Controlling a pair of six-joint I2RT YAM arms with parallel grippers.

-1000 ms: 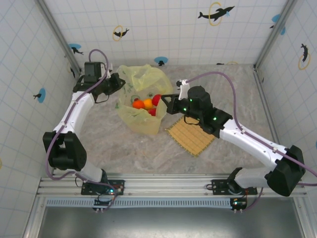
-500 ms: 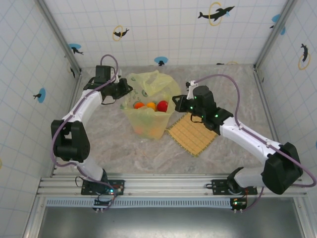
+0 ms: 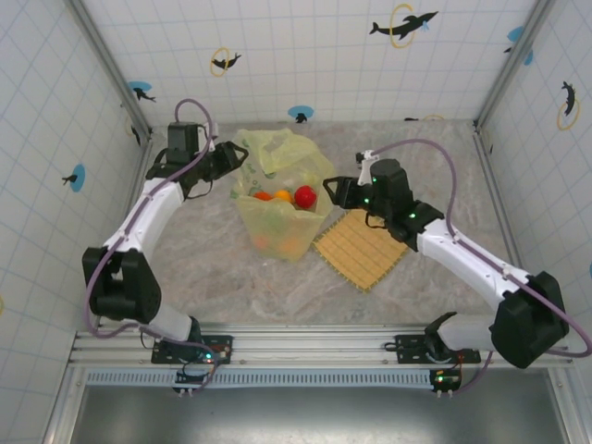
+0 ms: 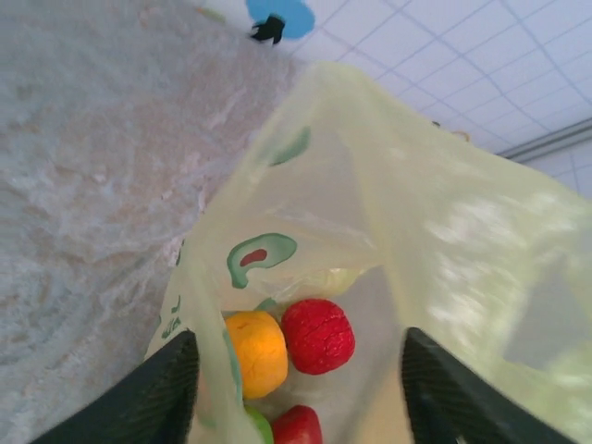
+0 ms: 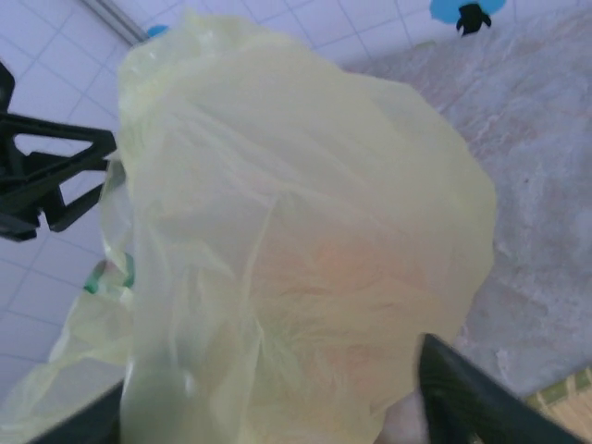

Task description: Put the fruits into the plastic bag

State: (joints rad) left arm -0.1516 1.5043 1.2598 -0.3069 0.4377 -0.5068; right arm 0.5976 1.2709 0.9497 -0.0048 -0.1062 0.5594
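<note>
Our left gripper (image 3: 231,159) and right gripper (image 3: 327,191) flank the bag (image 3: 277,231), jaws apart, equally near; fruits (image 3: 304,196) lie inside.

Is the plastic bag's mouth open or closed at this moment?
Open. The plastic bag gapes upward on the table, and the fruits can be seen lying inside it through the mouth in the left wrist view.

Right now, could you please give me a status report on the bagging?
Left gripper and right gripper open beside the plastic bag. Fruits inside. Nothing blocking.
</note>
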